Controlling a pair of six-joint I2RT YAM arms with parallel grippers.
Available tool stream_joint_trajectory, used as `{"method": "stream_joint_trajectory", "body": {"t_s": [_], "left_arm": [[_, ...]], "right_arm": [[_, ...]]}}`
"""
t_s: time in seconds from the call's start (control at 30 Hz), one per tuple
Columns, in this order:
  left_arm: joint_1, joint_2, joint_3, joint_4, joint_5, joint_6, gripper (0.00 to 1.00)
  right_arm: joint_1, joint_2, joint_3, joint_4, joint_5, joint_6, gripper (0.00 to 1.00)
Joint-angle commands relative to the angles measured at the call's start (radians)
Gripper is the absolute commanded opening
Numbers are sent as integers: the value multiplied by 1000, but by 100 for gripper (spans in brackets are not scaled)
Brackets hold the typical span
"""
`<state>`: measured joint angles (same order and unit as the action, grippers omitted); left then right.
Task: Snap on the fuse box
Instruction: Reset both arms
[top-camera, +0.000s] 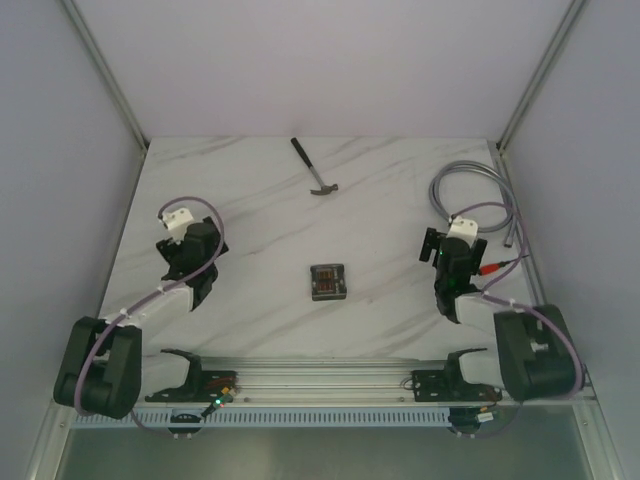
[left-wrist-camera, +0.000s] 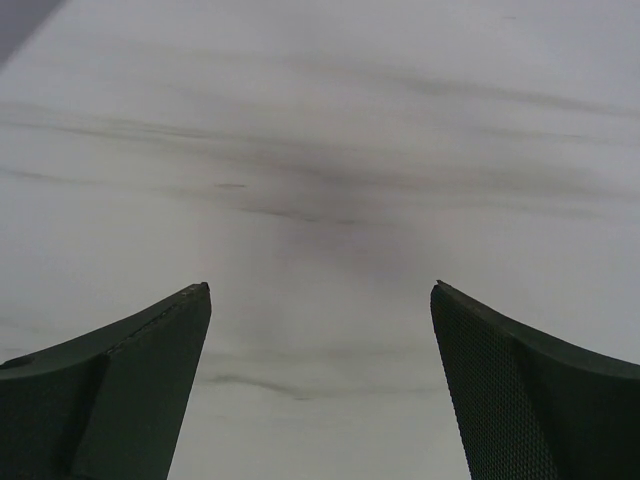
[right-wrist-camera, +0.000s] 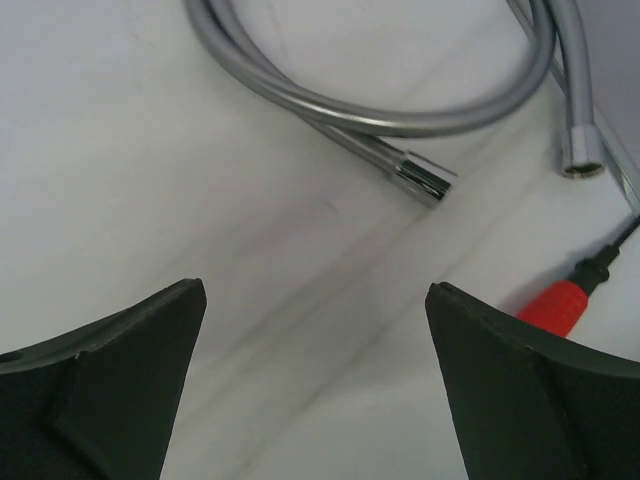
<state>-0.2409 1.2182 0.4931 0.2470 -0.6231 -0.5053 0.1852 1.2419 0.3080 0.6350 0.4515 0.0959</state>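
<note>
The fuse box (top-camera: 328, 281) lies unheld, with the left gripper (left-wrist-camera: 320, 287) and right gripper (right-wrist-camera: 315, 285) wide open, empty and well apart from it; snap-fit unconfirmable.

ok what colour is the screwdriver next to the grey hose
The screwdriver is red, clearest in the right wrist view.

The left arm (top-camera: 100, 365) and right arm (top-camera: 535, 350) sit folded at opposite sides, well apart. The left gripper (left-wrist-camera: 320, 290) angles downward, jaws spread wide and empty. The right gripper (right-wrist-camera: 315, 285) matches it
</note>
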Motion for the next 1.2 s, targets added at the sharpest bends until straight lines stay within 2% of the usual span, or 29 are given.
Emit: {"method": "stream_joint_trajectory", "body": {"t_s": [0.0,0.07,0.13,0.2,0.27,0.37,0.4,0.47,0.5,0.53,0.6,0.63,1.17], "left_arm": [[61,-12,-76,277,-123,186,100],[68,-1,-169,501,-145,278,100],[89,27,-253,720,-104,339,100],[106,75,-274,789,-38,348,100],[110,128,-249,808,11,381,100],[116,205,-269,968,95,449,100],[126,261,-292,1051,135,463,100],[132,344,-290,1118,270,517,100],[139,348,-290,1121,295,523,100],[147,329,-273,1045,301,502,100],[161,341,-264,1071,307,494,100],[162,329,-261,1032,312,486,100],[163,336,-258,1040,315,487,100]], "right_arm": [[-32,140,-63,498,87,-99,99],[-42,177,-80,608,36,-129,99],[-84,249,-121,749,-9,-104,99],[-109,287,-147,813,-49,-81,99],[-118,278,-127,743,-126,-97,99],[-159,284,-73,648,-241,-96,100],[-175,285,-67,639,-273,-87,100],[-181,283,-67,636,-284,-85,100],[-181,282,-67,632,-284,-85,100],[-181,284,-66,634,-284,-86,100],[-181,283,-67,634,-283,-86,100],[-181,283,-67,635,-284,-86,100],[-181,282,-67,634,-283,-86,100]]}}
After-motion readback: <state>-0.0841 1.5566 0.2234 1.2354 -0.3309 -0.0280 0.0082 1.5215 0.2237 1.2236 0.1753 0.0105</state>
